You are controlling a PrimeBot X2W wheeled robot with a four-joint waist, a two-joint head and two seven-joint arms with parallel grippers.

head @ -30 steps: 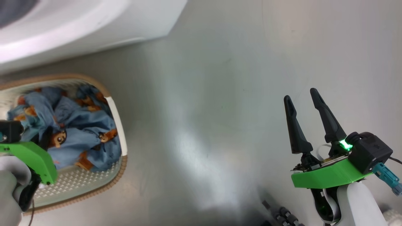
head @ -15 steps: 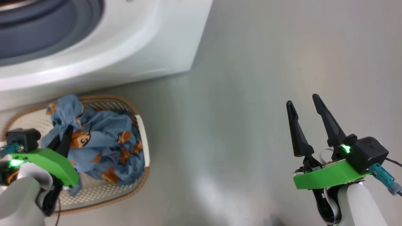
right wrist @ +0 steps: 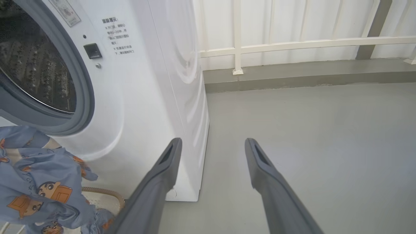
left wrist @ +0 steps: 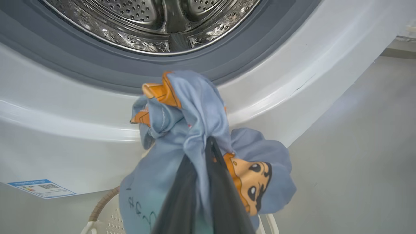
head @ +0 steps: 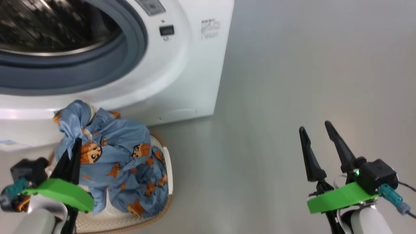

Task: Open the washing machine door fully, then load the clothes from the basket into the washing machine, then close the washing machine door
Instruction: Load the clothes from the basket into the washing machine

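Note:
My left gripper (head: 77, 140) is shut on the clothes (head: 122, 162), a light blue bundle with orange cartoon figures. The bundle hangs lifted above the basket (head: 164, 208), its lower folds still reaching into it. In the left wrist view the clothes (left wrist: 195, 130) are pinched between the dark fingers (left wrist: 221, 195), just below the grey gasket of the washing machine (left wrist: 276, 78). The washing machine (head: 182, 74) stands with its steel drum exposed; its door is out of view. My right gripper (head: 317, 126) is open over the bare floor at the right, holding nothing; its fingers (right wrist: 162, 169) stand wide apart.
A blue energy sticker (left wrist: 40, 188) sits low on the washer front. A door latch slot (right wrist: 92, 51) shows to the right of the drum opening. A white railing (right wrist: 292, 44) and a low kerb run along the back. Grey floor (head: 276, 81) lies to the right.
The head camera has tilted up, bringing the washer drum into view. My left gripper has lifted the clothes up out of the basket toward the washer. The right gripper stays open.

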